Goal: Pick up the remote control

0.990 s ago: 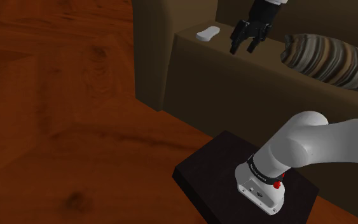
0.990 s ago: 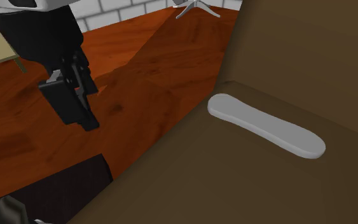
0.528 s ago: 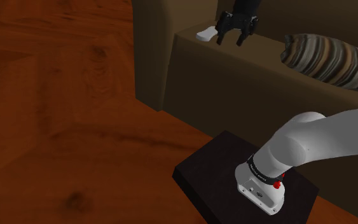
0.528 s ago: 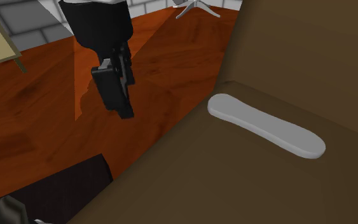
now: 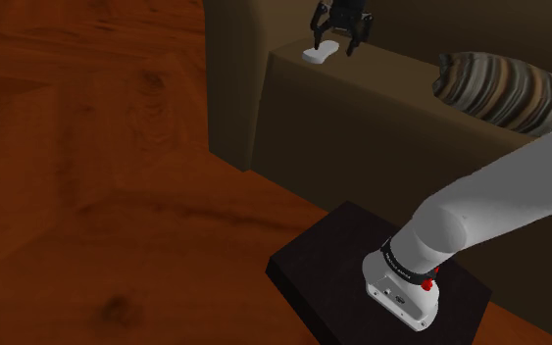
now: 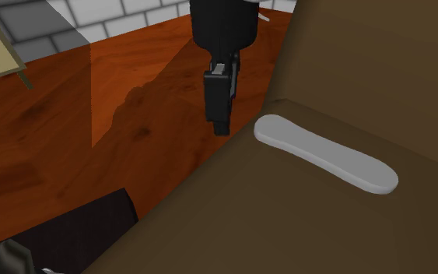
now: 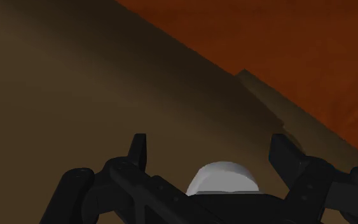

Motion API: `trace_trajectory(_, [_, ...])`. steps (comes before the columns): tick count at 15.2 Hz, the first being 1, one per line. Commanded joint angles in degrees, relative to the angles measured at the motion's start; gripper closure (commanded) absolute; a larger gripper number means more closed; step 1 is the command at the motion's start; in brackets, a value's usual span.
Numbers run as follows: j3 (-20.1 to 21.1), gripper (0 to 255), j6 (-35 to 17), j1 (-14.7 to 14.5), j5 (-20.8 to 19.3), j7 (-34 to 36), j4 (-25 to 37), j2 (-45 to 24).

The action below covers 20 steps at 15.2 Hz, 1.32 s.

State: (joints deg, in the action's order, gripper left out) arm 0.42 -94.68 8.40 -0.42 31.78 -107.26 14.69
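The remote control (image 5: 320,53) is a flat, pale grey-white oblong lying on the brown sofa seat (image 5: 381,83), near the armrest. In the second exterior view the remote control (image 6: 326,153) lies slantwise on the seat. My black gripper (image 5: 335,44) hangs open just above the remote's end, fingers pointing down. In the second exterior view the gripper (image 6: 222,124) shows edge-on over the seat's edge, a short way to the left of the remote. The wrist view has the gripper (image 7: 212,153) with its fingers wide apart, and the remote's rounded end (image 7: 225,179) low between them, untouched.
A striped cushion (image 5: 504,90) lies on the seat to the shoulder view's right. The sofa's tall armrest (image 5: 232,78) rises just left of the remote. My black stand (image 5: 362,270) sits on the wood floor (image 5: 87,147) in front of the sofa.
The gripper has travelled to the shoulder view's left along the seat, from near the cushion to over the remote. It stayed open throughout. The remote has not moved.
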Motion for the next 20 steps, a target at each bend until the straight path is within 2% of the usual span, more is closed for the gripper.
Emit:
trace_trajectory(1, [-0.3, 0, 1.0, 1.0, -0.2, 3.4, 5.2, -4.6])
trace_trajectory(11, [-3.9, 0, 7.9, 4.9, 0.4, 17.1, 32.6, -26.9])
trace_trajectory(18, [-3.9, 0, 1.8, 4.8, 0.3, 17.2, 24.7, -25.2])
trace_trajectory(20, [-3.9, 0, 1.3, 4.8, 0.3, 17.2, 24.1, -25.1])
